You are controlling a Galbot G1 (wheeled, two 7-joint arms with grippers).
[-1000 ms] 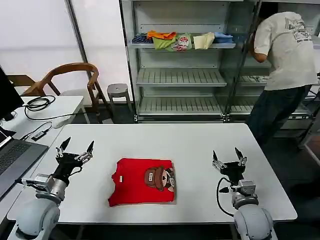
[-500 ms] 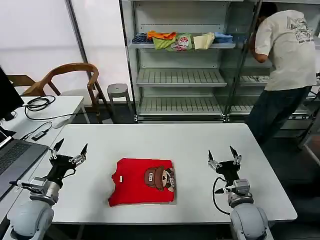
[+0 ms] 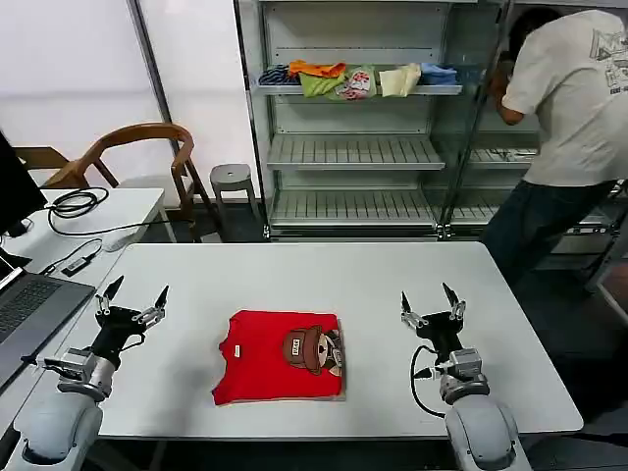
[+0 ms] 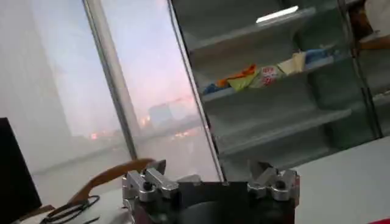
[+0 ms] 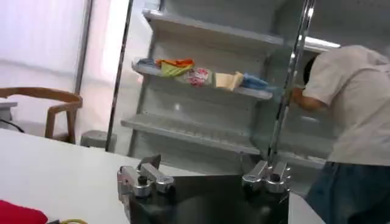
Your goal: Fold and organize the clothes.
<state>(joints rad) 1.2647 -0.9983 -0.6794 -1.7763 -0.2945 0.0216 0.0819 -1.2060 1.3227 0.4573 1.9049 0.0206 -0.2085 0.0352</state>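
Observation:
The clothes, one bright red T-shirt [image 3: 277, 357], lie folded into a rectangle on the white table [image 3: 294, 270], the brown bear print facing up at its right side. Left of the shirt my left gripper [image 3: 132, 295] points level toward the shelves, open and holding nothing. My right gripper [image 3: 429, 299] stands to the shirt's right, also open and empty. The left wrist view has the left gripper [image 4: 209, 171] with its fingers spread wide. A red corner of the shirt [image 5: 18, 214] peeks in beside the right gripper [image 5: 206, 167] in the right wrist view.
A metal shelf unit [image 3: 353, 118] behind the table holds orange, green, cream and blue folded garments [image 3: 355, 78]. A person [image 3: 564, 128] leans at the neighbouring shelves at right. A wooden chair [image 3: 137, 157], stool [image 3: 233, 179] and side desk with a laptop [image 3: 29, 309] stand left.
Both grippers have drifted slightly leftward and stayed open. The red shirt has not moved. The person at right shifted further right.

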